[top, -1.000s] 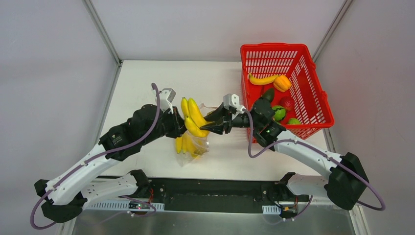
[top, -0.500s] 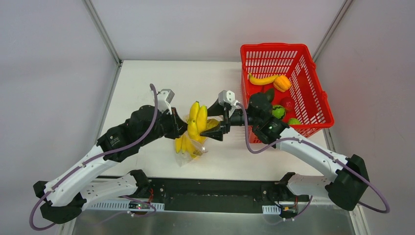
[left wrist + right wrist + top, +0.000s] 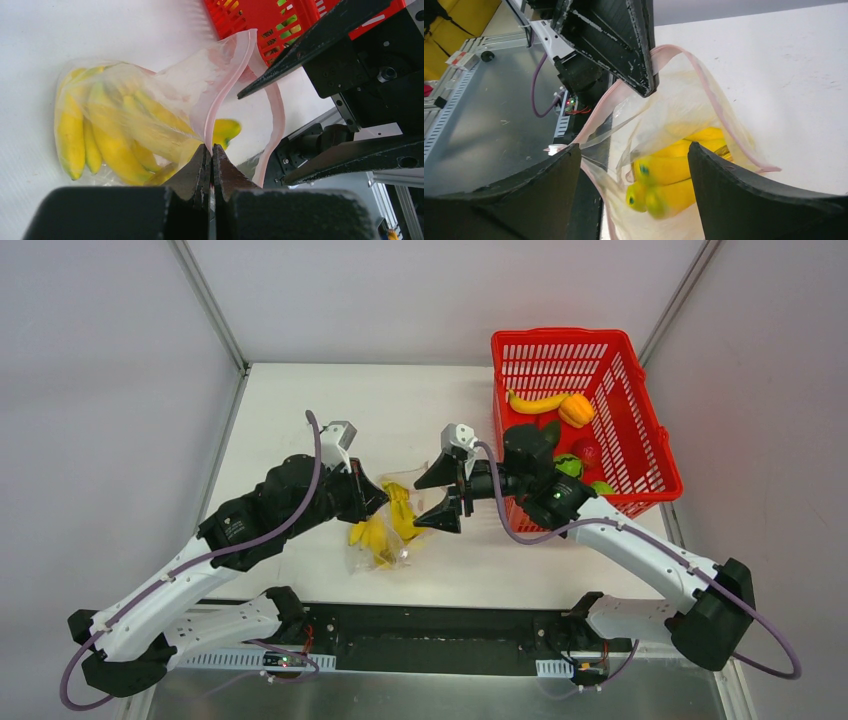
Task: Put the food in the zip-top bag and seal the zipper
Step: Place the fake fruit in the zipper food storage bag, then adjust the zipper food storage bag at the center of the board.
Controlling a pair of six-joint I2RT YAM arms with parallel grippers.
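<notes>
The clear zip-top bag [image 3: 402, 552] lies mid-table with its mouth held up and open. My left gripper [image 3: 381, 496] is shut on the bag's rim, pinching the pink zipper [image 3: 226, 85] strip right at its fingertips [image 3: 211, 148]. A bunch of yellow bananas [image 3: 378, 532] lies inside the bag [image 3: 150, 95]; the bananas [image 3: 674, 170] show through the plastic. My right gripper [image 3: 421, 505] hangs open at the bag's mouth, just right of it, and holds nothing [image 3: 634, 150]. More food stays in the red basket: a banana [image 3: 535, 403], an orange piece [image 3: 576, 410], green pieces [image 3: 570, 469] and a red one [image 3: 587, 450].
The red lattice basket [image 3: 645, 430] stands at the table's right rear, close behind my right arm's wrist. The table's near edge and the metal base rail [image 3: 489, 115] lie just below the bag.
The right gripper opened and let go of the banana bunch, which dropped from above the mouth down into the bag. The left gripper kept its hold on the rim.
</notes>
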